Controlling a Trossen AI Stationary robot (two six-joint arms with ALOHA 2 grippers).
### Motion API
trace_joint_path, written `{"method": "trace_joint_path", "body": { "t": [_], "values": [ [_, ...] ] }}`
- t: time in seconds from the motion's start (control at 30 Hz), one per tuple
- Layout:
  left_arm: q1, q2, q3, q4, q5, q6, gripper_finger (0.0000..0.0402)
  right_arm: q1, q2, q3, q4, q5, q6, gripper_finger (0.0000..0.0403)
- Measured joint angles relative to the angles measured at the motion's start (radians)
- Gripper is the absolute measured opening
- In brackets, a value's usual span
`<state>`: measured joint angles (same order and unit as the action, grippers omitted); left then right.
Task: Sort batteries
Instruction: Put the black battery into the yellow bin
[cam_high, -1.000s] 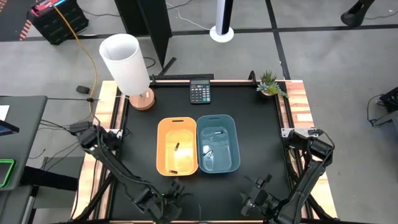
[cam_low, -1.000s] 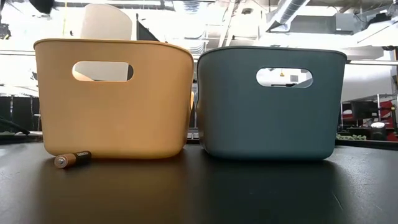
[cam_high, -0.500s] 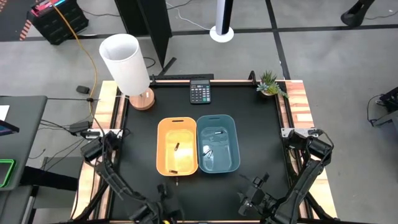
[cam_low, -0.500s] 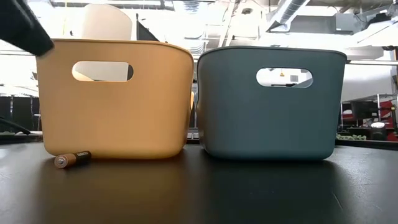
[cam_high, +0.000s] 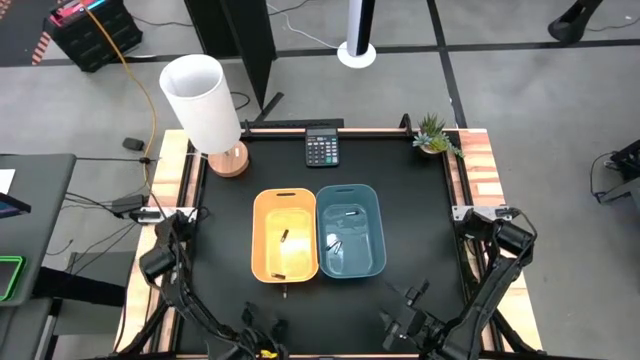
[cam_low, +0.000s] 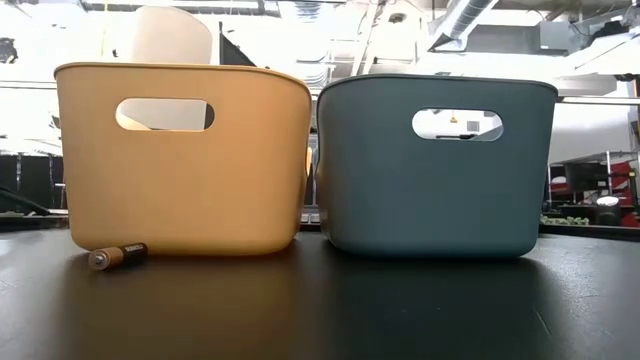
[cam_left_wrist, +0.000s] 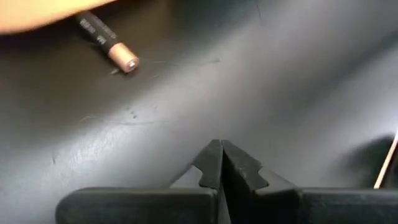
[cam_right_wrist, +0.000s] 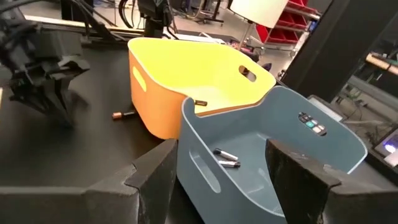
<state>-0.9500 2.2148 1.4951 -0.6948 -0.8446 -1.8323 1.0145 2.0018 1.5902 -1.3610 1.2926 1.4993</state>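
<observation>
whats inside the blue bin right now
The blue bin holds a few silvery batteries lying on its floor, as the high and right wrist views show. The exact count is hard to tell. From the low view its wall hides them completely.

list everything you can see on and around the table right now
yellow bin: 1, yellow, mid-table, left of the blue one
blue bin: 1, blue-grey, touching the yellow bin's right side
dark batteries in the yellow bin: 2 visible, dark, on its floor
loose battery: 1, dark with a coppery end, on the table just in front of the yellow bin
silvery batteries: a few, silvery, on the blue bin's floor
calculator: 1, black, far table edge
lamp: 1, white shade, wooden base, far left corner
small plant: 1, green, far right corner
left tool: 1, dark, shut, near the front edge by the loose battery
right tool: 1, dark, open, front right, facing the bins
</observation>
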Motion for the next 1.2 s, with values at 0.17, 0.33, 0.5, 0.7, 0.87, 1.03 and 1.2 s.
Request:
{"method": "trace_joint_path", "body": {
  "t": [0.17, 0.33, 0.5, 0.7, 0.87, 1.03, 1.2],
  "values": [
    [0.002, 0.027, 0.003, -0.060, -0.060, -0.110, 0.0001, 0.009, 0.000, 0.000, 0.023, 0.009, -0.041, 0.0260],
    [0.028, 0.027, 0.002, -0.085, -0.062, -0.096, 0.0001, 0.027, 0.000, 0.000, 0.022, 0.017, -0.043, 0.0260],
    [0.045, 0.027, 0.000, -0.075, -0.060, -0.083, 0.0001, 0.028, 0.000, 0.000, 0.024, 0.017, -0.043, 0.0260],
    [0.048, 0.025, -0.002, 0.037, -0.008, 0.060, 0.0007, 0.039, 0.000, 0.000, 0.027, 0.017, -0.043, 0.0260],
    [0.045, 0.027, -0.002, 0.127, -0.010, 0.072, 0.0037, 0.048, 0.000, 0.000, 0.029, 0.017, -0.043, 0.0260],
    [0.043, 0.026, 0.000, 0.111, -0.014, -0.019, 0.0081, 0.048, 0.000, 0.000, 0.032, 0.017, -0.043, 0.0260],
    [0.041, 0.025, 0.004, 0.008, -0.013, -0.133, 0.0129, 0.047, 0.000, 0.000, 0.032, 0.018, -0.043, 0.0260]
  ]
}}
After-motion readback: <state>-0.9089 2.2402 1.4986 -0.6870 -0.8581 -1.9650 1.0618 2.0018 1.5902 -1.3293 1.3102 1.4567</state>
